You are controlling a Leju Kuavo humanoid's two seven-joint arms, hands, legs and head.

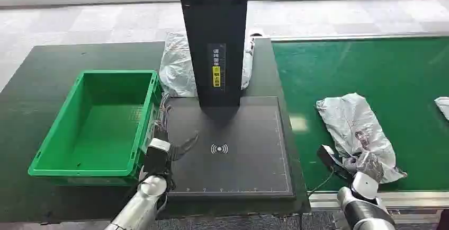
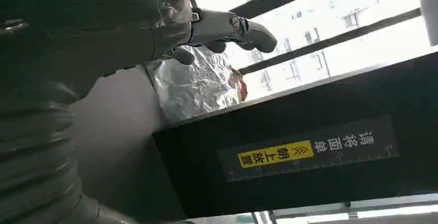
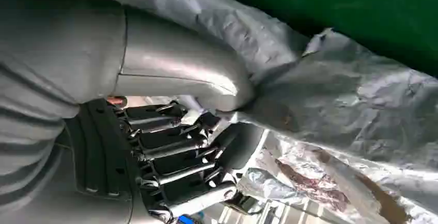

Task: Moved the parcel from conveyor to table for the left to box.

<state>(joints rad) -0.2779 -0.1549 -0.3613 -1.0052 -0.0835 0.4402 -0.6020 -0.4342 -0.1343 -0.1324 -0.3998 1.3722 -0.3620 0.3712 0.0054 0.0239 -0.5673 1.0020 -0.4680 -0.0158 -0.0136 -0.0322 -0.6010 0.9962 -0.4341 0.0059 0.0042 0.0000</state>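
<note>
Head view: the right robot hand (image 1: pixel 364 170), lower right of frame, has its fingers closed on the near end of the grey parcel (image 1: pixel 353 125), which lies on the green conveyor (image 1: pixel 370 71). The left robot hand (image 1: pixel 168 148) rests open beside the green box (image 1: pixel 95 124) on the dark surface (image 1: pixel 47 71).

Left wrist view: another grey bag (image 2: pixel 196 84) lies beyond the scanner post (image 2: pixel 310 146).

Right wrist view: thumb and fingers (image 3: pixel 175 167) pinch only loose wrapping, so the film could slip or tear on lifting.
</note>
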